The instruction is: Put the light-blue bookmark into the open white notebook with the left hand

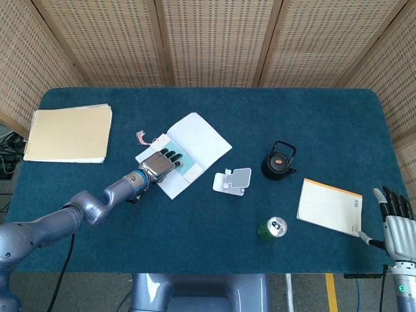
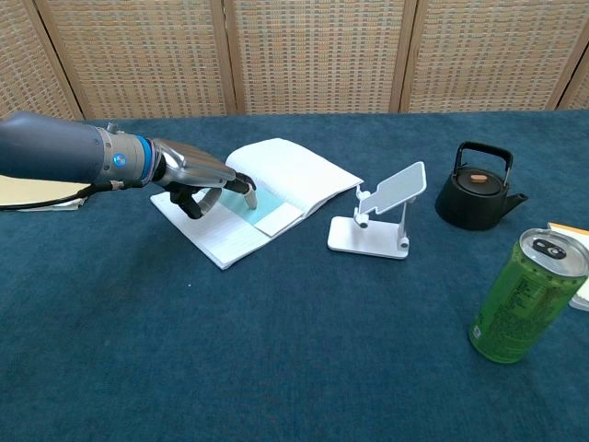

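The left arm is reaching across the table [image 1: 325, 117], its left hand [image 1: 160, 164] lying palm down with fingers bent down onto the open notebook. The right hand [image 1: 395, 221] is hovering off the table's near right corner, fingers pointing forward and apart.

This looks like a robot test room or lab made up as an office desk. Woven cane screens [image 1: 208, 42] wall off the scene behind a table [image 1: 325, 123] covered in dark blue felt (a staged backdrop, not real furnishing). Desk things lie around the left hand [image 1: 158, 164]: a stack of manila folders [image 1: 68, 133] well off to its left, a white phone stand [image 2: 382, 216] near on its right, then a black teapot [image 2: 479, 184], a green can [image 2: 525, 295] and an orange-edged pad [image 1: 329, 207] further right. Cables [image 1: 8, 156] trail on the floor beyond the table's left edge.
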